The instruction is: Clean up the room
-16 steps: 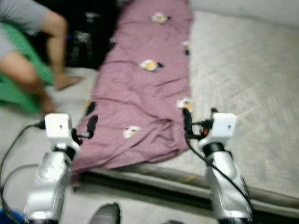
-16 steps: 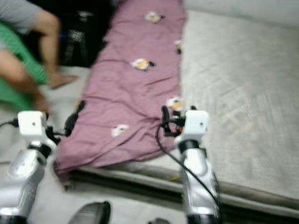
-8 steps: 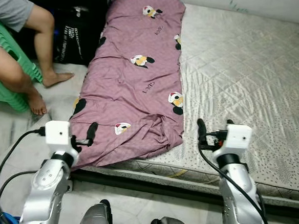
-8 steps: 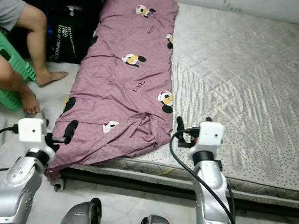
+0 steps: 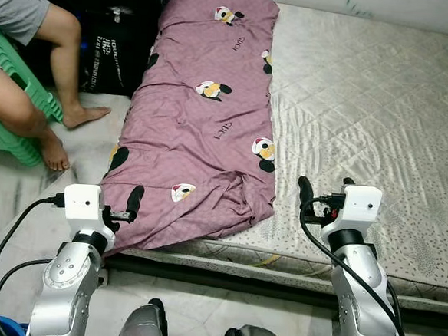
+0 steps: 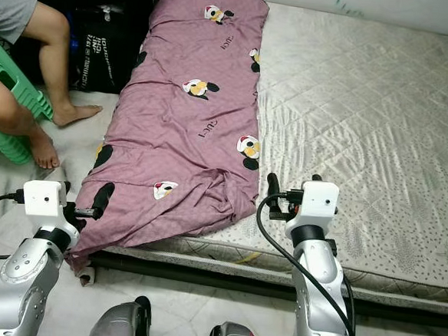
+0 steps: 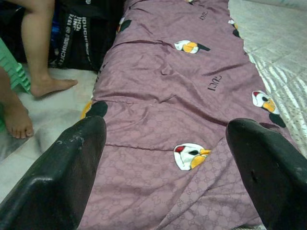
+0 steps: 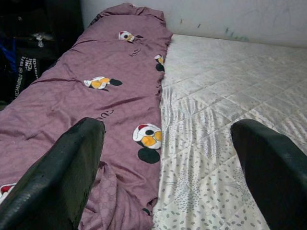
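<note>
Two grippers are raised in front of us, both with the fingers spread wide and nothing between them. Our left gripper hovers over the near left corner of the purple blanket, high above the cloth where it hangs over the mattress edge. Our right gripper is above the bare mattress, just beside the right border of the blanket, not touching it. The blanket, with cartoon prints, lies lengthwise along the left side of the mattress and is wrinkled at the near end. On our left a person's legs rest on the floor next to a green stool, and a black bag stands beside the mattress.
</note>
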You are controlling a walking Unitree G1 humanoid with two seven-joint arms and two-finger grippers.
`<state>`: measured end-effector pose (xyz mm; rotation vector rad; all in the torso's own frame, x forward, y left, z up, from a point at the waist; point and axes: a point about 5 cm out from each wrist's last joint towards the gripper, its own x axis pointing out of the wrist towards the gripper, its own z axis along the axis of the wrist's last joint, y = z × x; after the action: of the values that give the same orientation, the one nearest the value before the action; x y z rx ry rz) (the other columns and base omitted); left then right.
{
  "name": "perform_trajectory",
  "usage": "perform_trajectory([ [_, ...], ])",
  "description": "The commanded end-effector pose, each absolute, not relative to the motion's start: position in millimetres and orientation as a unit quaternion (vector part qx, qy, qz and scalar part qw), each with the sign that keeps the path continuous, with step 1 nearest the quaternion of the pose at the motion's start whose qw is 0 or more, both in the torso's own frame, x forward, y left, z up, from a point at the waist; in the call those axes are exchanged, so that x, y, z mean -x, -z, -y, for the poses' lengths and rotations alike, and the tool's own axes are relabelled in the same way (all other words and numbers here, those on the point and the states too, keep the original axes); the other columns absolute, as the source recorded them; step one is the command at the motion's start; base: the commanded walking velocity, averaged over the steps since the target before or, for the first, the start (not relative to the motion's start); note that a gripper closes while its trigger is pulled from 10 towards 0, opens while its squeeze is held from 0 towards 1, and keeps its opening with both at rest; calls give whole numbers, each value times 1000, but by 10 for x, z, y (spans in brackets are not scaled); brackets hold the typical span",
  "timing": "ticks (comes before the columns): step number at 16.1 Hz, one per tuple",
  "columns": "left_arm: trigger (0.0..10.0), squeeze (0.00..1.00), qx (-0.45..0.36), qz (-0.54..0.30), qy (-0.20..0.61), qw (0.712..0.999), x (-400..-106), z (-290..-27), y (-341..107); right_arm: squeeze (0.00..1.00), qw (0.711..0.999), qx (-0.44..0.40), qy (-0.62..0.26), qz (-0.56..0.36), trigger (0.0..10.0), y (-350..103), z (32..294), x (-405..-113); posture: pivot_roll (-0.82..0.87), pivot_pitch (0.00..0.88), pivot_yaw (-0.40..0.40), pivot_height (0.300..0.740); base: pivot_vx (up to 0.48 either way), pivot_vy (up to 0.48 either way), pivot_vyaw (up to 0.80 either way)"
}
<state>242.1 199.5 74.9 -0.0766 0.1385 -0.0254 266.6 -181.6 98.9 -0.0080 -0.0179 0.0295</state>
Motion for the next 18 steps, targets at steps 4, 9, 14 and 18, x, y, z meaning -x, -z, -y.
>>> perform_trajectory([
  [4, 10000, 0, 54, -65, 11, 996, -2440, -1964, -774, 0, 1000, 7, -15, 7, 10000, -1000, 1831, -2669, -7, 157, -59, 740, 122, 110, 0],
  [9, 10000, 0, 55, -62, 9, 996, -2470, -1979, -791, 0, 1000, 8, -20, 8, 10000, -1012, 1806, -2699, -7, 159, -64, 740, 0, 480, 0],
  [14, 10000, 0, 52, -56, 12, 997, -2486, -1964, -810, 0, 1000, 9, -19, 8, 10000, -1015, 1810, -2702, -9, 160, -63, 740, 0, 288, 0],
  [18, 10000, 0, 59, -45, 32, 997, -2467, -1936, -844, 0, 1000, 5, -22, 7, 10000, -1011, 1783, -2714, -8, 165, -64, 740, 0, 0, 0],
])
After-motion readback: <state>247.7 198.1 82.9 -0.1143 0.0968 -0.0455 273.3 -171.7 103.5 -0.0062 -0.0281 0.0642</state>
